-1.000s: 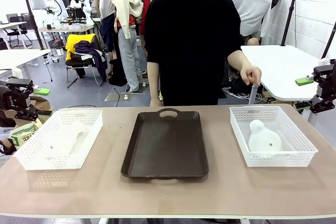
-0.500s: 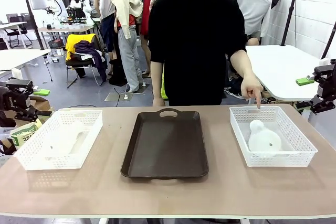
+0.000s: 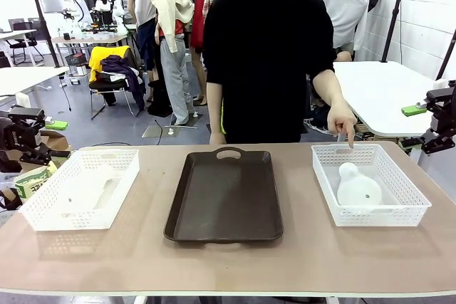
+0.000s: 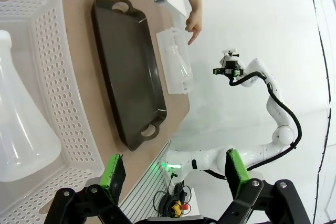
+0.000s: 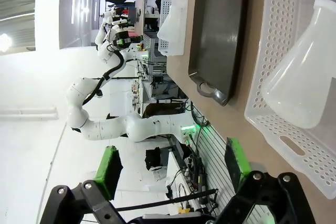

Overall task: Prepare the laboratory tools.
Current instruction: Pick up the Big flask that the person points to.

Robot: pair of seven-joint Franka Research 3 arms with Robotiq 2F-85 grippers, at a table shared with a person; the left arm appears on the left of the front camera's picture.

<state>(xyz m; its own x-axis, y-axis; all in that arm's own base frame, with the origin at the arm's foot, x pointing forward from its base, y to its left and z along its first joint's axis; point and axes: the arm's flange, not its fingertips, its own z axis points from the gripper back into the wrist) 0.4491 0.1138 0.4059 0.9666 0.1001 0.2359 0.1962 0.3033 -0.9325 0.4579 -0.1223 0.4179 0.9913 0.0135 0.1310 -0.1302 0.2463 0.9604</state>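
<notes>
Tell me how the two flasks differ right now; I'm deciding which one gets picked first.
The left flask lies in the left basket, the right flask in the right basket, across the tray. The person's hand points down at the right flask's basket; no hand is near the left flask. From the front, the right flask shows clearly, the left flask only faintly. Both are frosted-white, conical and lying on their sides.

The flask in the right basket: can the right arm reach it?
Probably yes: the flask lies uncovered in its basket, the right gripper is open; the person's hand points at the far rim.
</notes>
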